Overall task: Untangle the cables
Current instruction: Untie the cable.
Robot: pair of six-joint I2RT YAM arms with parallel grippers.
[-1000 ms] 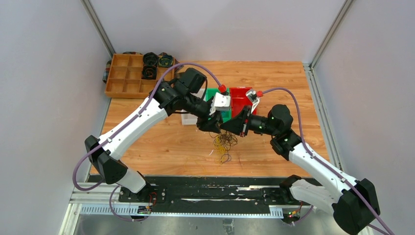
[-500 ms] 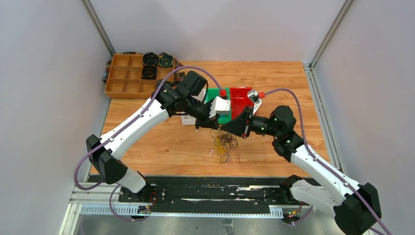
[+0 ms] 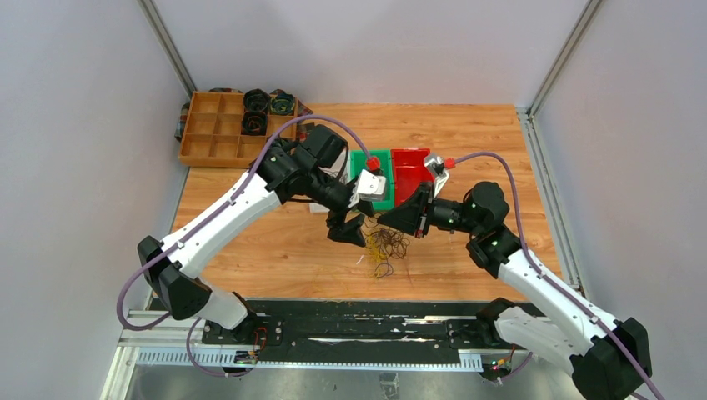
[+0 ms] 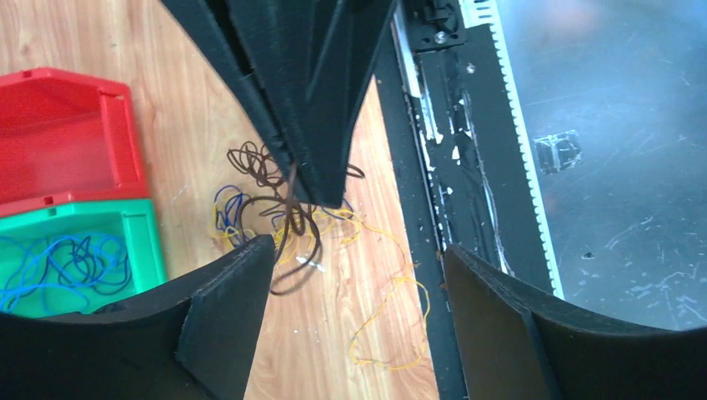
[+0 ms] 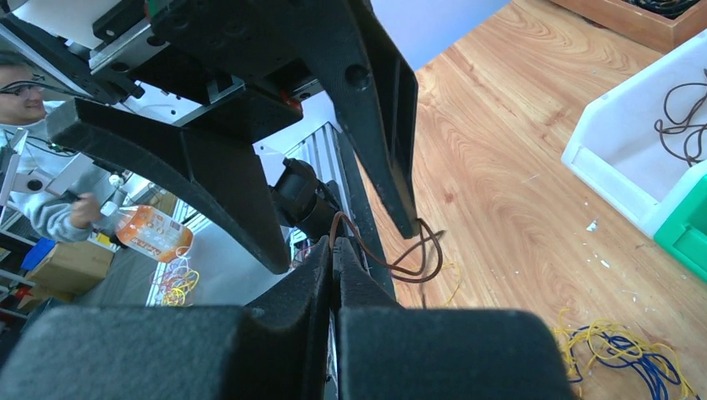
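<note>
The cables lie in a small yellow, blue and dark brown tangle on the wooden table between the two arms. My right gripper is shut on a dark brown cable, whose loops hang from its tips down to the pile. From above, the right gripper is just over the tangle. My left gripper is open with nothing between its fingers, beside the right gripper's tips and above a loose yellow loop. In the top view the left gripper is left of the pile.
A green bin holding blue cables and a red bin stand just behind the pile. A white bin holds brown cables. A wooden compartment tray is at the back left. The black rail runs along the near edge.
My left gripper shut, then opened wide, and moved slightly sideways at the left of the pile. The right gripper stayed shut on the brown cable, hardly moving.
</note>
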